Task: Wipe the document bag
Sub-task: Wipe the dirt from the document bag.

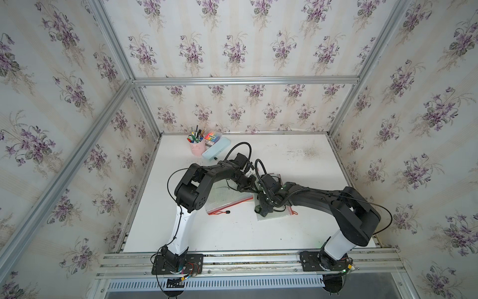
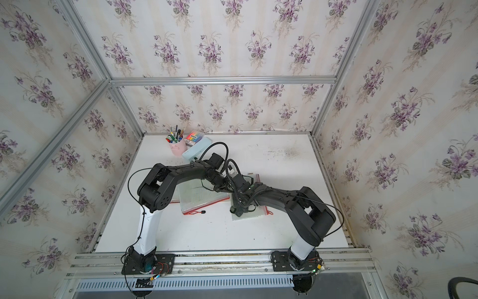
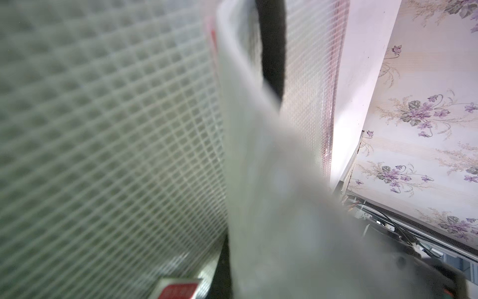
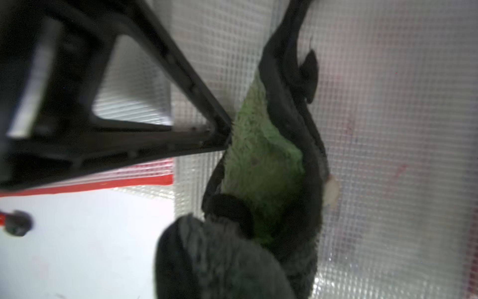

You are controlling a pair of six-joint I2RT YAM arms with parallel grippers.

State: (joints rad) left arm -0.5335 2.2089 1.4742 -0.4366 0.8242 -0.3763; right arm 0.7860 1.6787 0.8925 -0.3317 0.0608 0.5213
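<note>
**A:** Floral wallpaper (image 1: 232, 51) on 3 sides, white tabletop (image 1: 207, 233) underneath. Where is the document bag (image 1: 278, 217)?

**B:** It lies flat on the tabletop, directly beneath the right claw (image 1: 262, 208). Its mesh sheet shows past the claw on the side away from the left claw (image 1: 248, 187).

**A:** How does the right claw stand?

**B:** It grips a dark cloth (image 4: 261, 160) with a green face. 1 finger (image 4: 181, 145) presses into the green fold, and the cloth rests on the bag.

**A:** And the left claw?

**B:** Closed, just beside the right claw. The other bag (image 1: 225, 199), with a red zip, lies beneath it. Its mesh fills about the left half of the left wrist view, very close. I cannot tell whether the claw pinches it.

**A:** Anything more?

**B:** A pink pen cup (image 1: 198, 149), a pale blue pencil case (image 1: 216, 152) and a marker pack (image 1: 213, 135) stand well beyond the left claw, by the far wall.
</note>
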